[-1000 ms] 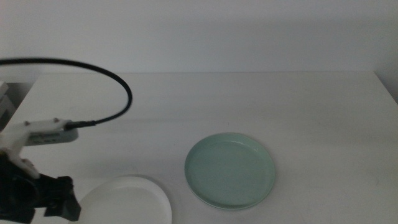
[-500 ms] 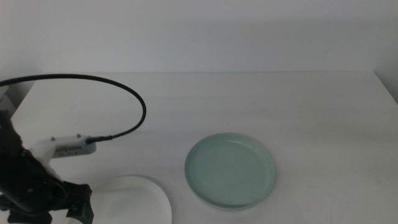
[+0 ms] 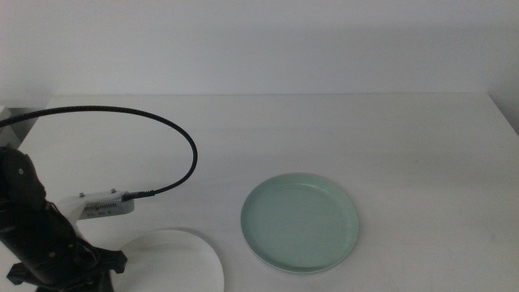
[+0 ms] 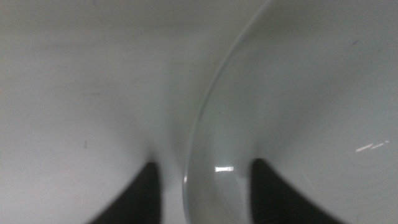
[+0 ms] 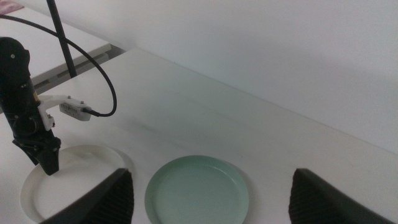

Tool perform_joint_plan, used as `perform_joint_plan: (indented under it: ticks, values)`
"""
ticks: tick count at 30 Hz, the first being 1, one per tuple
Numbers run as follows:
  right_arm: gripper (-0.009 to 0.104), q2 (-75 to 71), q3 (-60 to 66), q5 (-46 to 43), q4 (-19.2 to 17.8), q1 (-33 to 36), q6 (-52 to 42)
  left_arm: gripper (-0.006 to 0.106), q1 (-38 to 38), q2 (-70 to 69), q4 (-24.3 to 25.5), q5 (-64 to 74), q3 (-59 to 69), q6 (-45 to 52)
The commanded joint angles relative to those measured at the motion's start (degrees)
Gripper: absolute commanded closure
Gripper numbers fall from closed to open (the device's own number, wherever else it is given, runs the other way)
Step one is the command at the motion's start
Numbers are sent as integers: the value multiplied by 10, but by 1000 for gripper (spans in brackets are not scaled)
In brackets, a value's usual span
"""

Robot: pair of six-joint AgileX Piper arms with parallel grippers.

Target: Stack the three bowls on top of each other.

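Observation:
The white bowl (image 3: pixel 174 259) lies at the table's near left, partly cut off by the picture's edge. My left gripper (image 4: pixel 205 196) is down at its left rim, open, one dark jaw outside the rim and one inside; the rim (image 4: pixel 196 130) runs between them. The mint green bowl (image 3: pixel 300 223) sits right of it, near the table's middle. A thin paler rim (image 3: pixel 296 268) under its near edge is mint green too. My right gripper (image 5: pixel 221 202) hovers open, high above the table, with both bowls in its view.
The left arm's black cable (image 3: pixel 146 118) arcs over the table's left part. The far half and the right side of the white table (image 3: pixel 405 146) are bare. A wall stands behind the table.
The left arm has swung right and come down over the white bowl's left rim. Neither bowl has moved.

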Motion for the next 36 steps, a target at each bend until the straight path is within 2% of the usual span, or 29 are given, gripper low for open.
perform_joint_plan:
  ticks: [1,3,4,9,15,19,29,36]
  values:
    - [30,5,-14,-42,6,0,-5,80,-2,-15,-12,6,-10,-1]
    - [30,5,-14,-42,6,0,-5,102,-2,-16,-12,17,-12,-9]
    - [30,5,-14,-42,6,0,-5,106,-2,-20,-10,28,-14,-12]
    - [30,5,-14,-42,6,0,-5,105,-2,-63,9,97,-47,-24]
    - [30,5,-14,-42,6,0,-5,105,-2,-160,8,179,-124,-63]
    - [30,5,-14,-42,6,0,-5,105,-4,-176,-19,223,-188,-72]
    - [30,5,-14,-42,6,0,-5,105,-152,-53,-4,189,-330,-125]
    - [30,5,-14,-42,6,0,-5,105,-221,74,-4,180,-437,-137]
